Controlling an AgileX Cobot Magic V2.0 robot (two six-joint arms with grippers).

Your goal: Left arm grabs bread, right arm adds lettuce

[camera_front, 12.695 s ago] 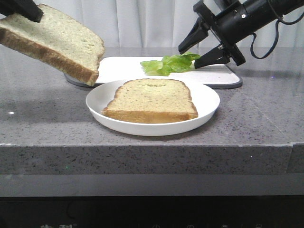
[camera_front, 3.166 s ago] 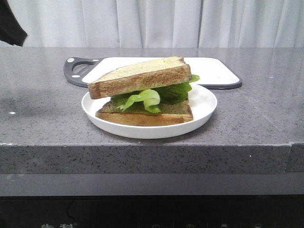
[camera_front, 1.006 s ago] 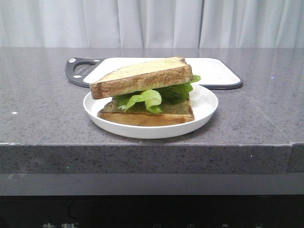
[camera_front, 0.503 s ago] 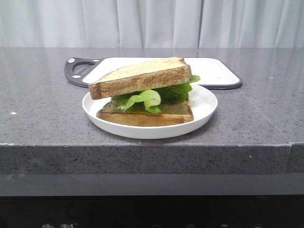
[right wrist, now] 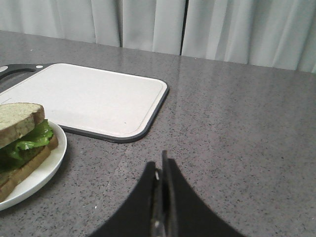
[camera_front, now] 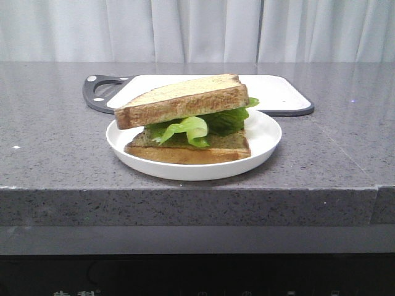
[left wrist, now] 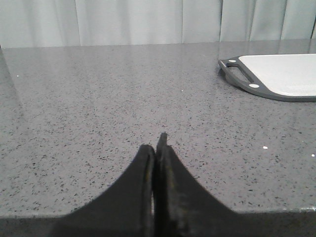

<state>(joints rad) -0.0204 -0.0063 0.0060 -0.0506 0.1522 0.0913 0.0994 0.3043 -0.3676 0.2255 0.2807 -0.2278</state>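
The task appeared complete. The bread [camera_front: 182, 98] lay tilted atop the lettuce [camera_front: 199, 124], which rested on the lower slice [camera_front: 188, 149] in the white plate [camera_front: 262, 137] on the surface [camera_front: 55, 142]. The left pincer [left wrist: 156, 148] and right pincer [right wrist: 160, 170] were each pressed together, empty, well apart from the sandwich. Nothing appeared left to do.

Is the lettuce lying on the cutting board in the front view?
No, the lettuce lies between the two bread slices on the white plate.
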